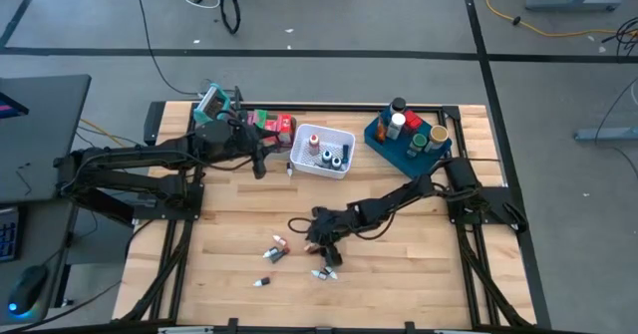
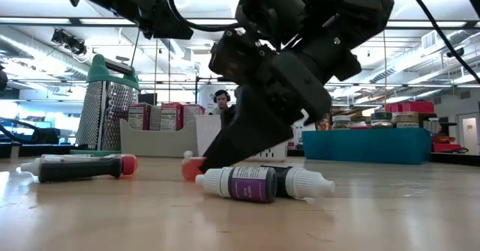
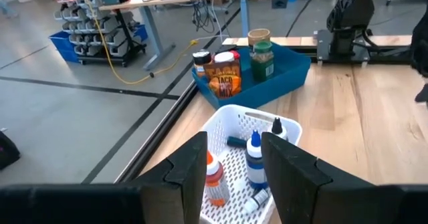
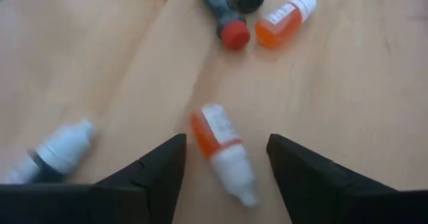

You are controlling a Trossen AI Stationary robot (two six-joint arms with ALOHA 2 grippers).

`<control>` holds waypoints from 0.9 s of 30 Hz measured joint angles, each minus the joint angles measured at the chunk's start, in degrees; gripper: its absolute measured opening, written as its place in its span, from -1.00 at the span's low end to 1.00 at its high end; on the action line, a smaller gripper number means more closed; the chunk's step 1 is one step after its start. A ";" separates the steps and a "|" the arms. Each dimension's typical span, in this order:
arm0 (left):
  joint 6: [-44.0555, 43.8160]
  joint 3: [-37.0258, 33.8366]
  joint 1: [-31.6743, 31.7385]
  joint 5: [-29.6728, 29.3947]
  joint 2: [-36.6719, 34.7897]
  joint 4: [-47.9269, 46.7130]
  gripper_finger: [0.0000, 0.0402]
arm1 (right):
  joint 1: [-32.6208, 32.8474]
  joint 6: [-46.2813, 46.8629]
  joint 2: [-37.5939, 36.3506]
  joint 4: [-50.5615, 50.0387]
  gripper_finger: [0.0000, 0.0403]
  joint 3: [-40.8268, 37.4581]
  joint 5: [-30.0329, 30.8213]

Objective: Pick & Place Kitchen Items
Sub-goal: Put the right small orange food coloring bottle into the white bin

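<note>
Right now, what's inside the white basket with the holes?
The white basket holds small dropper bottles: an orange one, a blue one, a white-capped one and a small one lying down. The left fingers hide its near part.

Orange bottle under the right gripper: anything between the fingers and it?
Nothing visible. The right gripper is open, with the orange bottle lying on bare table between its fingers. The other bottles lie off to the sides.
</note>
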 joint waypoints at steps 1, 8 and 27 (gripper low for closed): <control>0.02 0.00 0.00 0.00 0.00 -0.18 -0.25 | 0.02 -2.24 -0.06 -1.19 0.12 0.04 1.13; -0.17 0.00 0.02 -0.01 0.00 -4.17 -0.25 | 0.21 -10.96 0.36 -1.87 -0.22 -0.38 4.02; -1.70 -0.02 0.00 3.44 0.01 -7.96 -0.25 | -4.13 -15.93 -18.05 -21.82 -0.65 -0.69 23.39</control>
